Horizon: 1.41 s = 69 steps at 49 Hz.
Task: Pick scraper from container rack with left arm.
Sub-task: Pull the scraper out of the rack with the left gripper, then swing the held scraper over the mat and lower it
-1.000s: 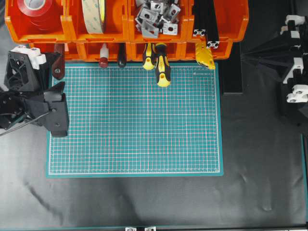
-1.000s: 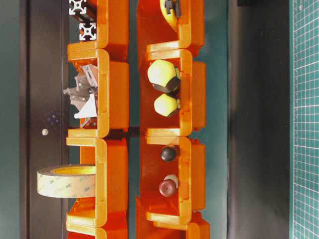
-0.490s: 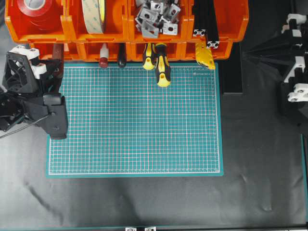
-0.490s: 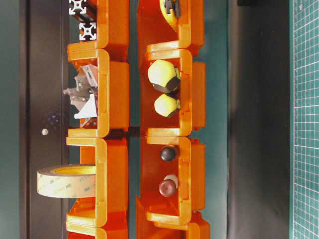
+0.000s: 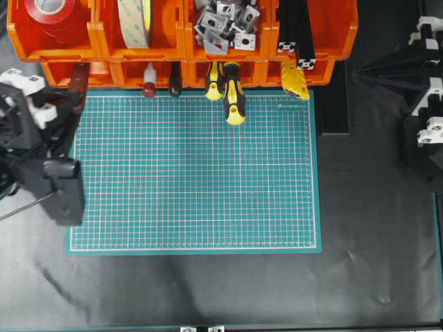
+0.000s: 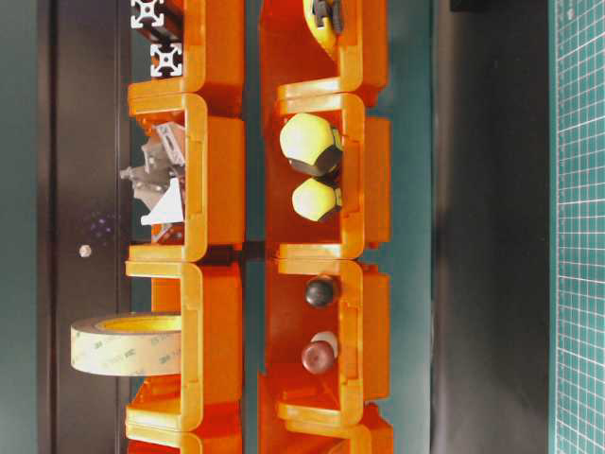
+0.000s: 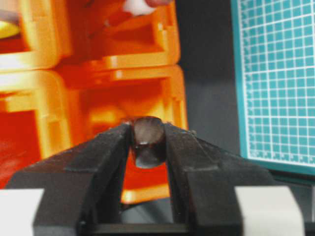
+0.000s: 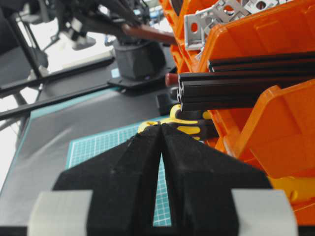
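Observation:
In the left wrist view my left gripper [image 7: 149, 133] is shut on the dark reddish-brown handle end of the scraper [image 7: 149, 140], right in front of the orange container rack [image 7: 123, 64]. From overhead the scraper [image 5: 77, 79] slants out of the rack's [image 5: 97, 41] lower left bin toward the left gripper [image 5: 66, 104]; its blade is hidden. In the right wrist view the scraper [image 8: 147, 33] shows far off in the left arm's grip. My right gripper [image 8: 161, 127] is shut and empty, parked at the right [image 5: 360, 75].
The green cutting mat [image 5: 194, 173] lies in front of the rack. Yellow-and-black screwdrivers [image 5: 232, 97] and a small red-handled tool [image 5: 149, 86] stick out of the lower bins. Upper bins hold tape rolls [image 5: 135, 21], metal brackets [image 5: 225, 24] and black extrusions [image 5: 294, 31].
The left jaws closed onto the scraper's handle. The left arm then shifted left and toward the table's front, tilting the handle that way. The right arm stayed still.

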{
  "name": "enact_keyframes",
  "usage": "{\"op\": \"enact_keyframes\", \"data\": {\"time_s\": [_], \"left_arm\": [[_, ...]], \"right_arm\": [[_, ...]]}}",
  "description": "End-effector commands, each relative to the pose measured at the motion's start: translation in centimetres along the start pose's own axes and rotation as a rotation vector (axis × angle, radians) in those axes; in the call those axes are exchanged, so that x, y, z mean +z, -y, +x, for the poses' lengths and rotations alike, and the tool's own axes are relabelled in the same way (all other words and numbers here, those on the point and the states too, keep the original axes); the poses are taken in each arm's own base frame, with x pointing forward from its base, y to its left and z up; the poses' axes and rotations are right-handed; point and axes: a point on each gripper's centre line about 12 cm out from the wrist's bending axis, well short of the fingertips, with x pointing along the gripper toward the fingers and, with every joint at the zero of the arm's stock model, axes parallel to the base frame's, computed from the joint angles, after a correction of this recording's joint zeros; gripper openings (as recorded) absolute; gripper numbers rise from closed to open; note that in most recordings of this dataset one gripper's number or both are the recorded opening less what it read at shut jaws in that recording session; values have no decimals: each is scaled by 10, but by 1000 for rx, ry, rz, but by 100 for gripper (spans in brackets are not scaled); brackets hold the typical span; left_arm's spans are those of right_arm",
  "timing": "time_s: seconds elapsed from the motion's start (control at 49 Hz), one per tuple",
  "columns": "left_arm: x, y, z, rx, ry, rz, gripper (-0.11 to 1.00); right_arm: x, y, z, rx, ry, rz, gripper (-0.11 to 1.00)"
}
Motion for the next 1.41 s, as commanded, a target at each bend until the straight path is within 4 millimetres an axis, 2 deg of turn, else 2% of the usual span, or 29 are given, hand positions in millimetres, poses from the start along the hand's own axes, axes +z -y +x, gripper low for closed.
{"op": "enact_keyframes", "data": {"time_s": [0.0, 0.306, 0.51, 0.653, 0.796, 0.939, 1.061, 1.225, 1.388], "left_arm": [[7, -15, -22, 6, 30, -48, 22], [25, -36, -77, -14, 87, -116, 21], [48, -51, -126, -98, 252, -82, 21], [69, -41, -136, -124, 363, 23, 21], [90, -25, -124, -120, 436, 134, 21], [104, -5, -92, -97, 425, 244, 21], [110, 14, -58, -89, 399, 334, 21], [119, 36, -26, -128, 468, 393, 21], [114, 52, 11, -168, 468, 415, 21]], "right_arm": [[11, -2, 1, 2, 25, -1, 1], [11, -2, -1, 4, 31, -1, 1], [12, -2, -2, 5, 38, -1, 1], [12, -2, -2, 5, 37, 0, 1], [12, -2, -2, 5, 37, 2, 1], [14, -3, -4, 8, 49, 2, 1], [17, -3, -6, 11, 60, 3, 1], [23, -4, -10, 14, 85, 3, 1], [24, -5, -13, 12, 67, 25, 1]]}}
